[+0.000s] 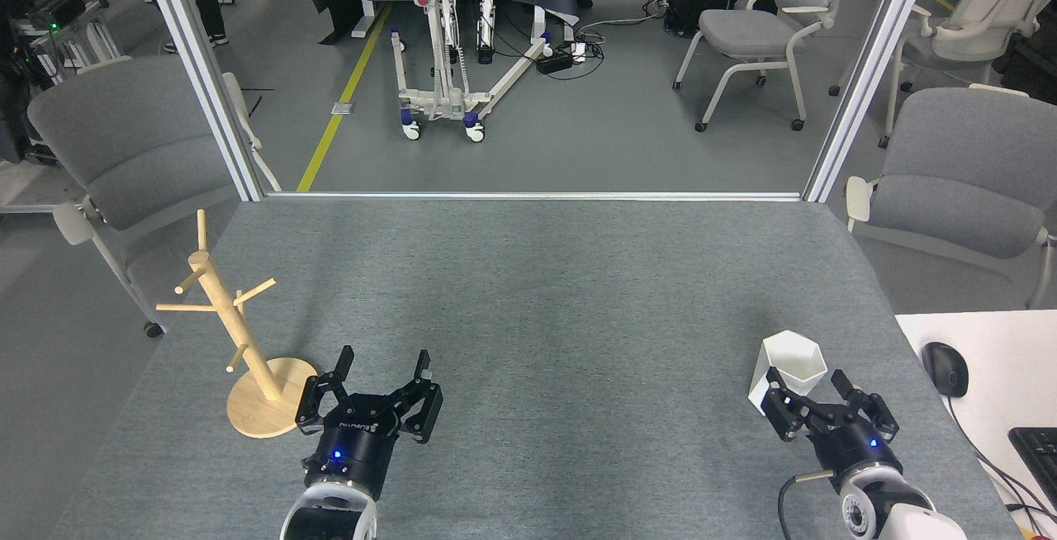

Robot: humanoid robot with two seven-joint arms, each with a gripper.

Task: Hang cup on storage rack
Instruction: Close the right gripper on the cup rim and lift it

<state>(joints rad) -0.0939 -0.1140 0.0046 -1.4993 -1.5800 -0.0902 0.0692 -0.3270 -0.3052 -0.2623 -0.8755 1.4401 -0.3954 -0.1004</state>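
Observation:
The white faceted cup (789,367) stands upright on the grey table at the near right. My right gripper (807,382) is open directly in front of it, its fingertips at the cup's near rim, one finger overlapping the cup's left side. The wooden storage rack (235,333), a pole with angled pegs on a round base, stands at the near left. Beside the rack's base, to its right, my left gripper (385,361) is open and holds nothing.
The grey felt table (528,300) stretches ahead to a metal frame edge. A white desk with a black mouse (945,368) and a keyboard (1039,449) adjoins on the right. Grey chairs (962,168) stand beyond both table sides.

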